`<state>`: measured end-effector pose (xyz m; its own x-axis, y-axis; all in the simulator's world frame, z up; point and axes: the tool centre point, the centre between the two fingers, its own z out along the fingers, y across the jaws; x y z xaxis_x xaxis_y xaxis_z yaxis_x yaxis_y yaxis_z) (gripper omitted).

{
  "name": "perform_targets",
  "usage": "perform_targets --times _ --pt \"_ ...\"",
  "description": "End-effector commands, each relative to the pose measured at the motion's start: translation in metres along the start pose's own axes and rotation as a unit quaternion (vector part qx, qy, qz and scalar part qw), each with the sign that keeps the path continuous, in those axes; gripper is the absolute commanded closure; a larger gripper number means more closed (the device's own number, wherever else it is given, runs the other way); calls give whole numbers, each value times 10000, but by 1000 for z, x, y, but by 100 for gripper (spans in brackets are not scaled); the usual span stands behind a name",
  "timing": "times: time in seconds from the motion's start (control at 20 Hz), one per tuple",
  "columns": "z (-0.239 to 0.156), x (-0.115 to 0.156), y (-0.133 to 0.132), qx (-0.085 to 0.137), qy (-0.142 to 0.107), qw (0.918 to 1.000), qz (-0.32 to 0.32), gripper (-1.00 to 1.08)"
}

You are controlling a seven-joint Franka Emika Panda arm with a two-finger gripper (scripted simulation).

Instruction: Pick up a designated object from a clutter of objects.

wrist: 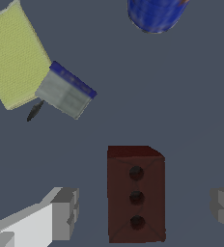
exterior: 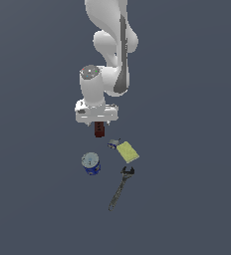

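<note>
The dark red-brown block point(exterior: 99, 131) stands on the floor just under my hand. In the wrist view it point(wrist: 135, 195) shows three dark holes on its face. My gripper point(exterior: 98, 124) hangs right above it. In the wrist view the gripper point(wrist: 145, 210) is open, and one grey finger point(wrist: 63, 212) stands on each side of the block with a clear gap to it. Nothing is held.
A blue can with a silver top point(exterior: 91, 163) point(wrist: 155, 14), a yellow flat block point(exterior: 128, 152) point(wrist: 15, 55) and a small grey piece with a blue edge point(exterior: 113, 144) point(wrist: 65, 91) lie nearby. A long dark wrench point(exterior: 120, 188) lies beyond the yellow block.
</note>
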<state>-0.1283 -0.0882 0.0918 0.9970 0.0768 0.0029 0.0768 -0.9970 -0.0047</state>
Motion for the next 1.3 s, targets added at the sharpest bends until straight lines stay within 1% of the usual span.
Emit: perform_targets --times 0.0,0.25,0.65,1.25 --pt "7 -9 1 -12 -4 10000 -34 -92" --pt "14 -19 2 -22 -14 10000 -66 -92" --pt "19 -19 2 -23 -18 10000 -63 -92" --pt "60 -20 2 -24 -17 10000 -65 -92"
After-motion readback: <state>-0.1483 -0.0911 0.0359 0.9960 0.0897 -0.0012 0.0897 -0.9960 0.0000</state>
